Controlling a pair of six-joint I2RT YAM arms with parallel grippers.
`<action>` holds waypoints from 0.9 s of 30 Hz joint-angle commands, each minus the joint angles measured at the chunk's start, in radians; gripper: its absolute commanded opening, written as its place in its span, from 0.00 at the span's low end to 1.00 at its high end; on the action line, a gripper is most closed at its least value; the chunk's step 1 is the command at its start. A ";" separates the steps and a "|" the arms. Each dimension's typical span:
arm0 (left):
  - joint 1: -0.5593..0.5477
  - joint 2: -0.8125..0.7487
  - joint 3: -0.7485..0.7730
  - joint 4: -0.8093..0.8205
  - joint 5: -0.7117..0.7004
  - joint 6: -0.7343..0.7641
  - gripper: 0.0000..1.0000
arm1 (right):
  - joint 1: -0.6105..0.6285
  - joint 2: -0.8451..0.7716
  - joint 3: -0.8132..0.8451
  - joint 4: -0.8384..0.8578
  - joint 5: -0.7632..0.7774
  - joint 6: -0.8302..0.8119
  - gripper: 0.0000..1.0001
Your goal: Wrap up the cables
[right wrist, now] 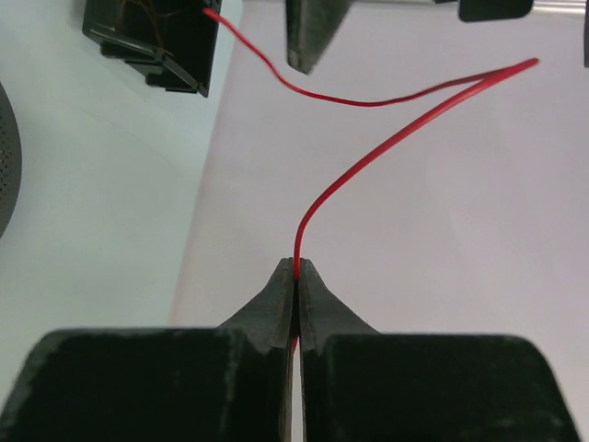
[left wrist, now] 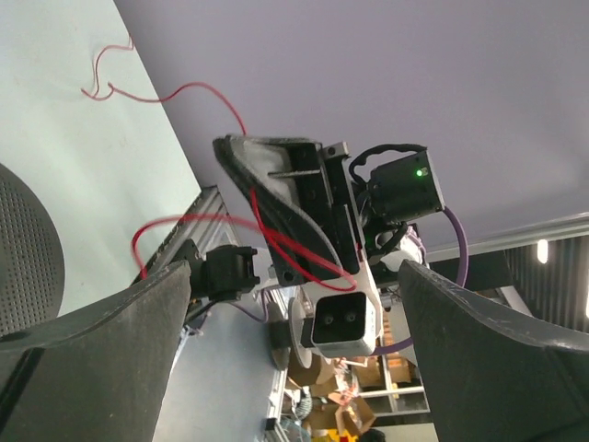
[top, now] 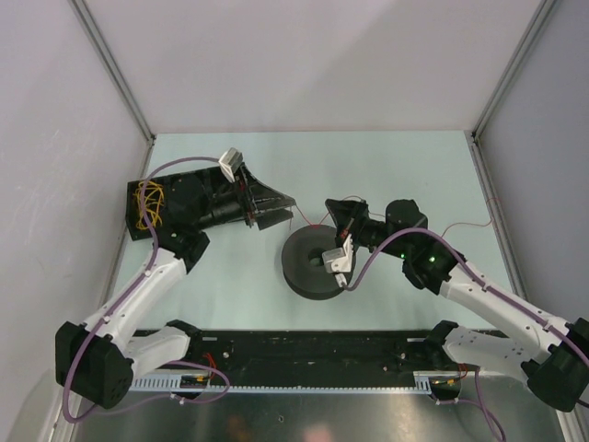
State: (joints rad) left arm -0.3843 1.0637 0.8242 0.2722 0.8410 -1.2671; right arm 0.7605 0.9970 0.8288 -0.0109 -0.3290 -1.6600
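Note:
The thin red cable (right wrist: 368, 157) is pinched between my right gripper's (right wrist: 296, 269) shut fingertips. From there it loops up and back toward my left gripper's black fingers (right wrist: 313, 32). In the top view the right gripper (top: 331, 210) hovers just behind the dark grey round spool (top: 316, 262), and the cable (top: 465, 224) trails off to the right. My left gripper (top: 289, 211) is open, left of the spool, facing the right gripper. In the left wrist view its fingers (left wrist: 110, 341) stand wide apart, with red cable loops (left wrist: 304, 249) over the right gripper ahead. The spool's edge (left wrist: 23, 258) shows at the left.
Grey enclosure walls with aluminium posts (top: 115, 69) close in the pale green table (top: 386, 166) on three sides. A black rail (top: 313, 354) runs along the near edge between the arm bases. Thick purple arm cables (top: 138, 290) follow both arms.

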 commanded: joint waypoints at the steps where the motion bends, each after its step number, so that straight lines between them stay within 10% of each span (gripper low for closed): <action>1: -0.006 -0.021 -0.025 0.014 0.018 -0.046 0.99 | 0.009 0.010 0.004 0.085 0.074 -0.001 0.00; 27: -0.021 0.020 -0.040 0.063 -0.009 -0.194 0.93 | 0.053 0.051 0.004 0.107 0.098 -0.017 0.00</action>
State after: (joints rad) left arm -0.3893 1.0676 0.7444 0.2760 0.8539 -1.4258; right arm 0.7979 1.0519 0.8288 0.0437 -0.2401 -1.6691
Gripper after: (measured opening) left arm 0.962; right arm 0.020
